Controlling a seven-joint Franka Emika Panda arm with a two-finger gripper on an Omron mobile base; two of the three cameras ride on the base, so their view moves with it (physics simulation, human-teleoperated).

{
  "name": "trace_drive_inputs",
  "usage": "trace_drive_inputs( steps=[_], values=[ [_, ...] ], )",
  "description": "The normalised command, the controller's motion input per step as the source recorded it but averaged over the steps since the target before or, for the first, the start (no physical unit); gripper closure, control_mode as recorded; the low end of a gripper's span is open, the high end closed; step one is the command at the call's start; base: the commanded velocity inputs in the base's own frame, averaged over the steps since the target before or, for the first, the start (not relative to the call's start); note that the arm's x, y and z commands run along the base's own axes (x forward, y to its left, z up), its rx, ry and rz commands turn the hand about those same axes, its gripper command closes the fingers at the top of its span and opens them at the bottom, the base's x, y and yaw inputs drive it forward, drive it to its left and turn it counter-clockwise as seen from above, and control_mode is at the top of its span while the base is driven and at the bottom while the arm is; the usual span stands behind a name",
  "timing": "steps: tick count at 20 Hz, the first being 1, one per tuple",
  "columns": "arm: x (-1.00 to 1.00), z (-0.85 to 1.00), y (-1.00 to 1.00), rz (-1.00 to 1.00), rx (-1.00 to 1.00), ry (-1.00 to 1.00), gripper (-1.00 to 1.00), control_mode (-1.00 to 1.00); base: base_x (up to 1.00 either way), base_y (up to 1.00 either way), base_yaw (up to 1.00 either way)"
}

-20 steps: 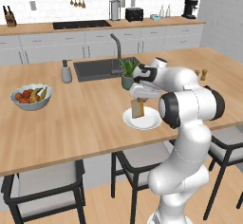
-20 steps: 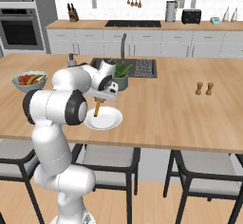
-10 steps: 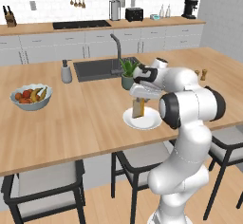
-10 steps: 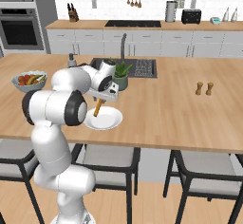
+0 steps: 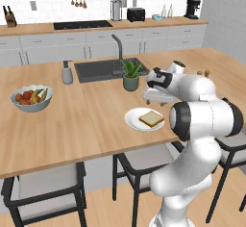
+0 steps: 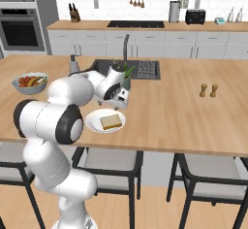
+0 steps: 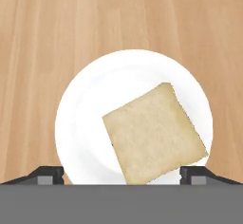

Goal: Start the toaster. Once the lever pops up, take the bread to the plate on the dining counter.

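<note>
Directly below the hand, the squarish slice of pale tan bread with a darker crust lies flat on the plain round white plate, and that plate rests on the light-wood dining bench. From the hand's own camera the two dark fingertips stand spread wide, one at each side of the slice's near edge, with nothing pinched between them; the bread sits free of both. The slice is turned only slightly, so its near edge faces the fingers, and it lies toward the side of the plate nearest the hand, one corner reaching about to the rim. In the left base view the hand hovers just above and behind the plate, with the bread a short drop beneath it; the right base view shows the same, the hand above the far edge of the plate and the bread lying level. The black boxy toaster stands on the far back bench, well apart from the hand. By my reading the bread is delivered, so the coming move is most likely a straight lift upward, away from the slice: with the fingers open above it, a vertical retreat should clear it, while any sideways drift could nudge a corner.
</note>
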Motion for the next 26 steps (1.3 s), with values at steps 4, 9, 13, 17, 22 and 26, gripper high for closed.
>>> trace_drive_inputs(
  steps=[4, 9, 13, 17, 22, 26],
  values=[
    [-0.25, 0.14, -0.01, -0.13, -0.06, -0.12, -1.00, -1.00, 0.00, 0.00, 0.00],
    [-0.02, 0.38, 0.53, -0.11, -0.12, -0.03, -1.00, -1.00, 0.00, 0.00, 0.00],
    [-0.42, 0.54, 0.76, -0.04, -0.20, 0.00, -1.00, -1.00, 0.00, 0.00, 0.00],
    [-0.94, 0.71, 0.12, -0.04, -0.13, 0.00, -1.00, -1.00, 0.00, 0.00, 0.00],
    [-0.96, 0.90, -0.03, 0.00, -0.08, 0.02, -1.00, -1.00, 0.00, 0.00, 0.00],
    [-0.99, 0.50, -0.08, 0.03, -0.04, 0.00, -1.00, -1.00, 0.00, 0.00, 0.00]
  ],
)
